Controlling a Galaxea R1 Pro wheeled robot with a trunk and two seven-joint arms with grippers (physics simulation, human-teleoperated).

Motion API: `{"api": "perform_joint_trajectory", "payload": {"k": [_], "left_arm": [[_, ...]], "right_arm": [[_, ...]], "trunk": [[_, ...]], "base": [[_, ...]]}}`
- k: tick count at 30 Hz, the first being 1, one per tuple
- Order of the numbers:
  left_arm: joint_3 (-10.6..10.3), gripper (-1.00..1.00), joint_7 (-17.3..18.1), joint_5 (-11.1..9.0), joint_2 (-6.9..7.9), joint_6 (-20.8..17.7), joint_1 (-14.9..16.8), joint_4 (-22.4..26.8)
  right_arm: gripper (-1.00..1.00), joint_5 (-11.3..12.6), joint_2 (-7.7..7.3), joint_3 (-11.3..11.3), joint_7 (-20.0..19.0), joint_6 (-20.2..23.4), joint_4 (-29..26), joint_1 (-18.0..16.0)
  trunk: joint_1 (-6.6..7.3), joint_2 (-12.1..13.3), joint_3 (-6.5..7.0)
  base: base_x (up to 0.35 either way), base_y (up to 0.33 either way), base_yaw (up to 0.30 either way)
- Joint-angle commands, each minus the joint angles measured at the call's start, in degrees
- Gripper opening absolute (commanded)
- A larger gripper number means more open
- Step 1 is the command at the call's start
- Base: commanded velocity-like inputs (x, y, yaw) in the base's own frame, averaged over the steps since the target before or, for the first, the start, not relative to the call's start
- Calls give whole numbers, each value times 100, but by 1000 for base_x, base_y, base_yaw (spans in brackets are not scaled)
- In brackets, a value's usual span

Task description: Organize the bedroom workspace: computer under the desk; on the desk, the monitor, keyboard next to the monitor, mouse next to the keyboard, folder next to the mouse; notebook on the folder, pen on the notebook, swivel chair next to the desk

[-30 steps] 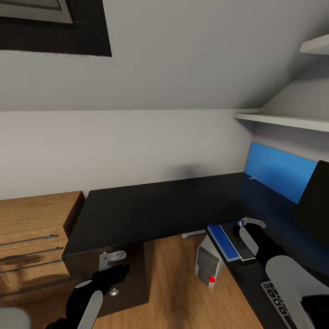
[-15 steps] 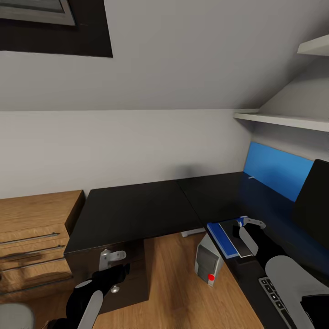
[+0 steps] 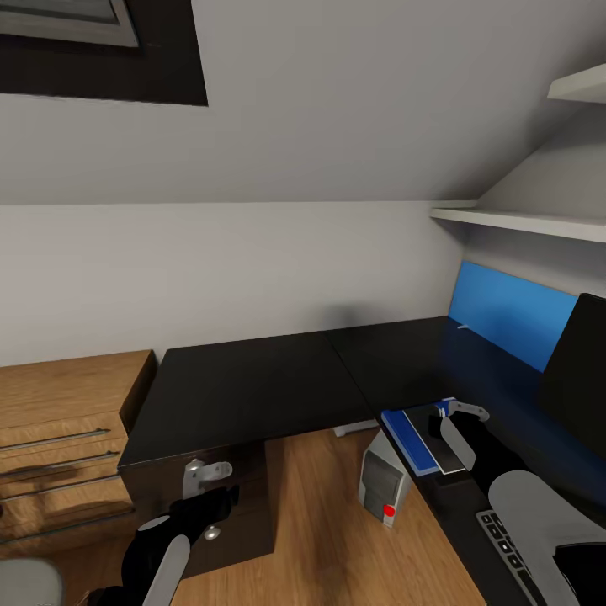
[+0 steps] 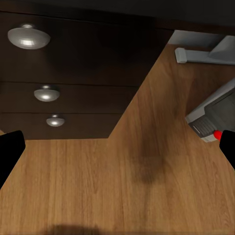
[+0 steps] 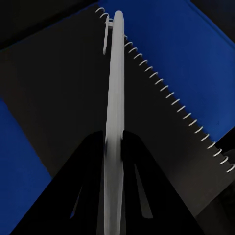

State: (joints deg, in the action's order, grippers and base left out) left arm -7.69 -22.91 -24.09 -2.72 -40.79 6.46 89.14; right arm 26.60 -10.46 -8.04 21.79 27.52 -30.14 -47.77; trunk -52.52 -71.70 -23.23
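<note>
1. Head view. The worktop (image 3: 252, 383) is a glossy black L-shaped top set against a pale wall under a sloped ceiling. Its drawer unit (image 3: 244, 505) hangs under the near end. The blue folder (image 3: 410, 438) lies on the worktop's right wing at the inner edge, with the dark notebook (image 3: 433, 438) on top of it. The right pincer (image 3: 459, 414) hangs directly over the notebook. The computer (image 3: 385, 486) stands on the wooden floor (image 3: 337, 539) below that wing, just beside the folder's edge. The monitor (image 3: 581, 370) and the keyboard (image 3: 509, 543) are cut off by the picture edge. The left pincer (image 3: 206, 480) sits in front of the drawer unit. A light wooden cabinet (image 3: 59, 438) stands beside the worktop's left end.

2. Left wrist view. Three round knobs (image 4: 46, 93) show on the drawer fronts. The left pincer's black fingertips (image 4: 10, 152) stand wide apart, released, with nothing between them. The computer is cut off.

3. Right wrist view. The white pen (image 5: 115, 112) runs lengthwise over the spiral-bound notebook, the folder beneath. The right pincer's fingers (image 5: 81, 196) are clenched on the pen's middle.
</note>
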Motion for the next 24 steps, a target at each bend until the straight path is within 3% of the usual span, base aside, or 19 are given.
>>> {"api": "perform_joint_trajectory", "payload": {"k": [1,24], "left_arm": [[-4,100,-56,-60,0,-14,4,7],[-4,100,-56,-60,0,-25,4,7]], "right_arm": [[-100,64,-9,-48,54,18,-10,-4],[-100,63,-9,-48,54,-56,-19,-4]], "trunk": [[0,-4,-7],[0,-4,-7]], "base": [[0,0,0],[59,0,0]]}}
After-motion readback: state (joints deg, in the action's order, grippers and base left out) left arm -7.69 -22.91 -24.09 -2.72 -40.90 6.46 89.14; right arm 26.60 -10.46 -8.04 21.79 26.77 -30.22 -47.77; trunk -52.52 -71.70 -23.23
